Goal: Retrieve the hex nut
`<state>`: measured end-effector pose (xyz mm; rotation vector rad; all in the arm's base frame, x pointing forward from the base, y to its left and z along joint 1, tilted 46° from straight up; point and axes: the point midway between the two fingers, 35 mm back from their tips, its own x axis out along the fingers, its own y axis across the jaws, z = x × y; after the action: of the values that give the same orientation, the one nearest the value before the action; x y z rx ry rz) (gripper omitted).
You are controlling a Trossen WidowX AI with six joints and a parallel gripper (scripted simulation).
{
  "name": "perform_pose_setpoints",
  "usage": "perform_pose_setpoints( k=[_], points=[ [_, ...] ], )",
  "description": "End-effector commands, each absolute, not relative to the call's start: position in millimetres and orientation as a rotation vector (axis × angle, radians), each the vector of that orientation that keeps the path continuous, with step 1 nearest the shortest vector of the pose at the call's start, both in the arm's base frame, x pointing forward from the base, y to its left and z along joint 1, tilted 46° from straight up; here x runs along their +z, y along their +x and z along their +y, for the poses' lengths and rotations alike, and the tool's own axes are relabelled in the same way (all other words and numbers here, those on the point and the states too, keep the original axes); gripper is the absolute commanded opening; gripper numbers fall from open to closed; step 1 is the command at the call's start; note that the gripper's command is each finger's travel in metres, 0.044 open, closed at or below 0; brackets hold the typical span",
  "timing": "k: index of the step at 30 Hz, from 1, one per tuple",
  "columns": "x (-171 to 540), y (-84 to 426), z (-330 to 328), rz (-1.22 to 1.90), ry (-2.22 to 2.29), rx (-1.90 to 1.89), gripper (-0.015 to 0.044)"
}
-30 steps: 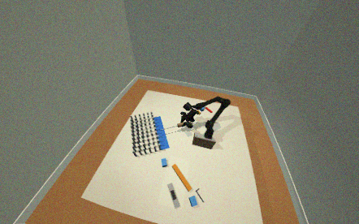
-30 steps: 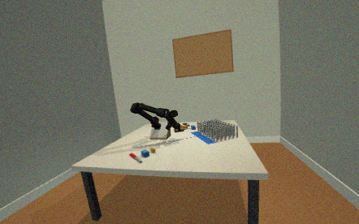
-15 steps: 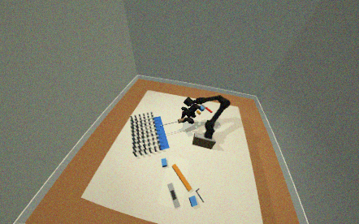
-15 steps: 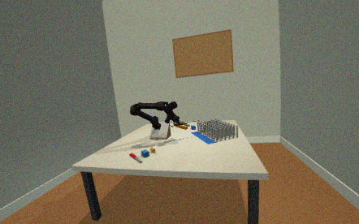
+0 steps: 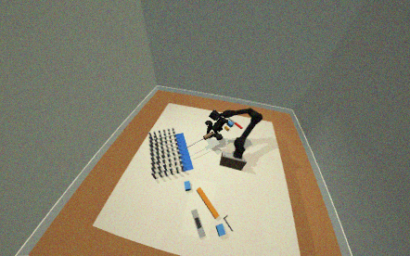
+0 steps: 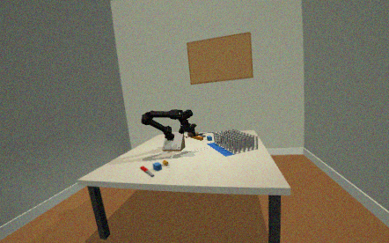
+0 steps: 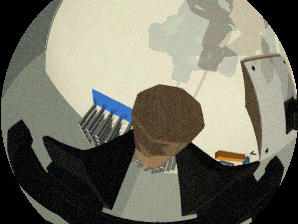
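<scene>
My gripper (image 5: 209, 135) (image 7: 157, 135) is shut on the brown wooden handle (image 5: 208, 136) (image 7: 168, 112) of a thin-rod tool. The tool is held above the table, with its shadow on the white top. Its rod (image 5: 196, 143) points at the spacer field, and its far end appears by the near edge of the blue taped strip (image 5: 185, 153) (image 6: 220, 150) (image 7: 112, 106). Rows of metal spacers (image 5: 164, 153) (image 6: 236, 141) (image 7: 102, 125) stand behind the strip. The rod's tip shape is too small to tell. I cannot make out the hex nut in any view.
A blue block (image 5: 187, 185), an orange bar (image 5: 207, 202), a grey item (image 5: 198, 224), another blue block (image 5: 221, 230) and a dark bent key (image 5: 228, 224) lie beyond one field end. A red-ended marker (image 6: 146, 171), blue cube (image 6: 157, 166) and small orange piece (image 6: 165, 163) lie on the arm's other side.
</scene>
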<state>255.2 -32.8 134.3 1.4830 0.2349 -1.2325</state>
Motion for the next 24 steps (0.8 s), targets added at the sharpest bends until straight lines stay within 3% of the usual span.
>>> perform_pose_setpoints(
  k=[1,24],
  points=[
    [143.6,258.9,-37.1,0.277,1.358,-1.200,0.0000],
    [176.1,266.3,-59.1,0.546,0.636,-1.069,0.0000]
  ],
)
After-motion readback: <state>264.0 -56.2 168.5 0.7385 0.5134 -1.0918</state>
